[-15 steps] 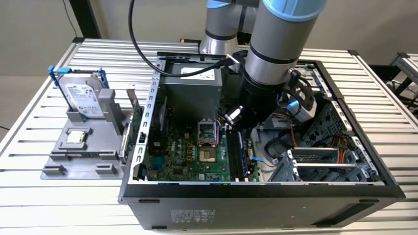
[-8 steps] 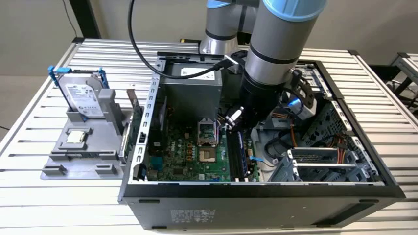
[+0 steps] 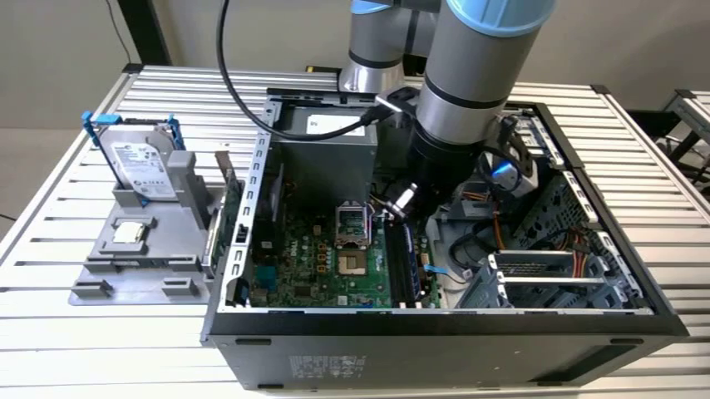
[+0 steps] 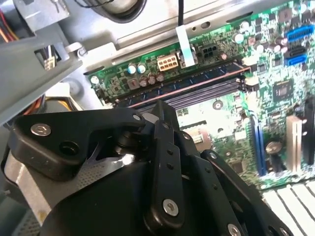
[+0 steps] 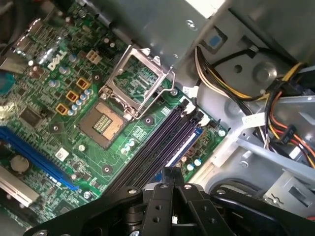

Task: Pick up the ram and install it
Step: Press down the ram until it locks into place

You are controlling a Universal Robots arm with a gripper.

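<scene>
The ram is a long thin stick with a row of dark chips. It stands on edge in the outermost of the memory slots, on the motherboard inside the open computer case. In the exterior view the ram shows as a bluish strip beside the black slots. My gripper hangs inside the case just above the slots' far end. In both wrist views its black fingers are pressed together with nothing visible between them, and the gripper sits close over the slot rows.
An open processor socket lies beside the slots. Bundled cables and a drive cage crowd the case at the exterior view's right. Outside on the left, a grey holder carries a blue-framed hard drive and a bracketed card.
</scene>
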